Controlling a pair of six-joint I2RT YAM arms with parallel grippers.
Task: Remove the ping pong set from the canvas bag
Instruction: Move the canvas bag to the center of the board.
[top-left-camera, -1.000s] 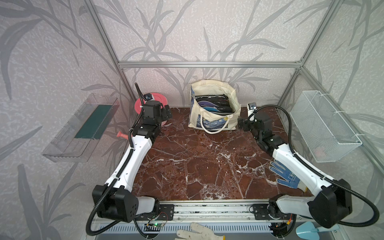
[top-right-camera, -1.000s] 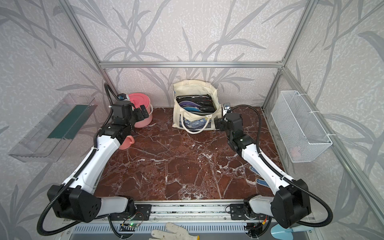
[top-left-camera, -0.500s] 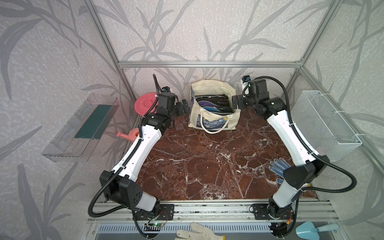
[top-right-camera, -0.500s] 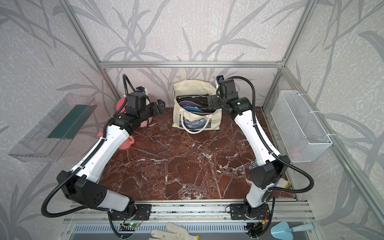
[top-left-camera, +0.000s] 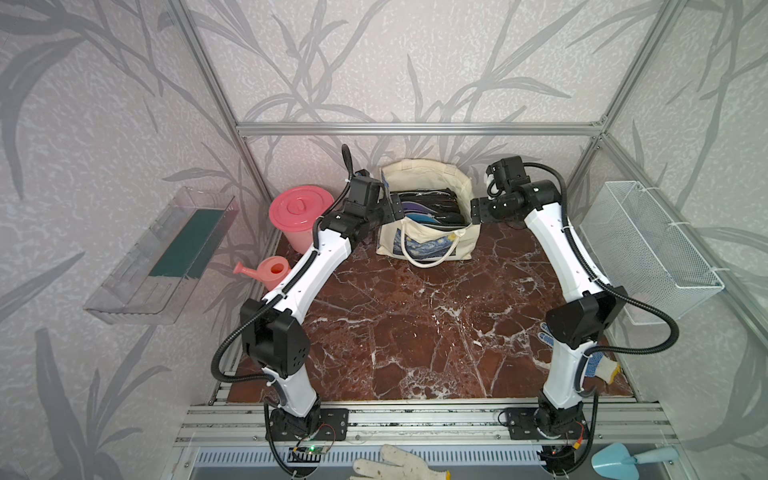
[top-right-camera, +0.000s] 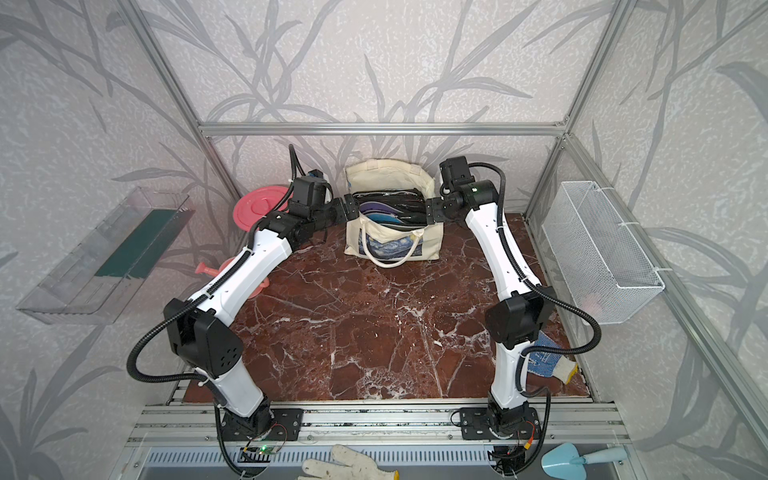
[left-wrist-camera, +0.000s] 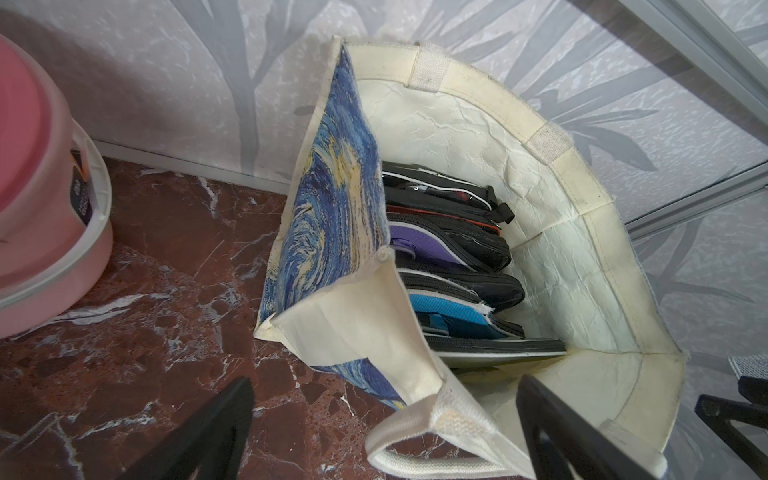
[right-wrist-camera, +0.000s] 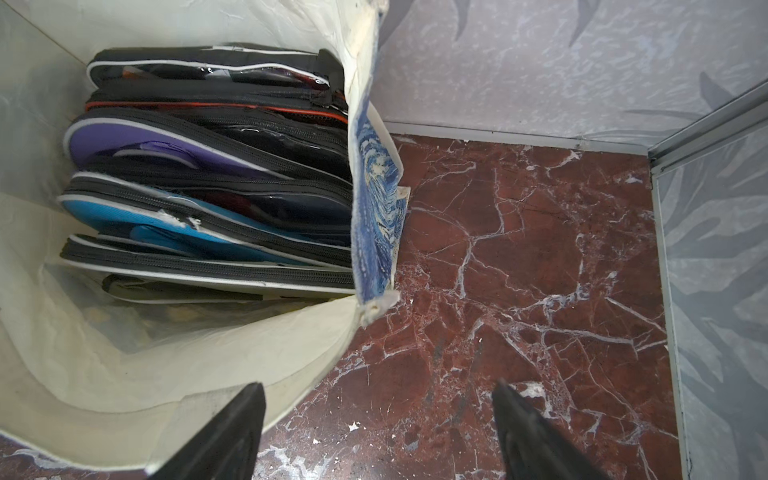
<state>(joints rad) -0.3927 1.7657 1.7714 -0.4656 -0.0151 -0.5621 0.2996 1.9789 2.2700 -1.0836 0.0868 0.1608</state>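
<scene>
Cases of the ping pong set stand edgewise in the canvas bag, long axes arm to arm — our left jaws and right jaws flank its ends, both spread, empty.

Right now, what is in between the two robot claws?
The canvas bag stands between the left gripper and the right gripper, with the ping pong set inside it. Both top views show this.

Left arm: leaning toward the table's far edge, left gripper gaping.
Right arm: leaning likewise, right gripper gaping.
</scene>
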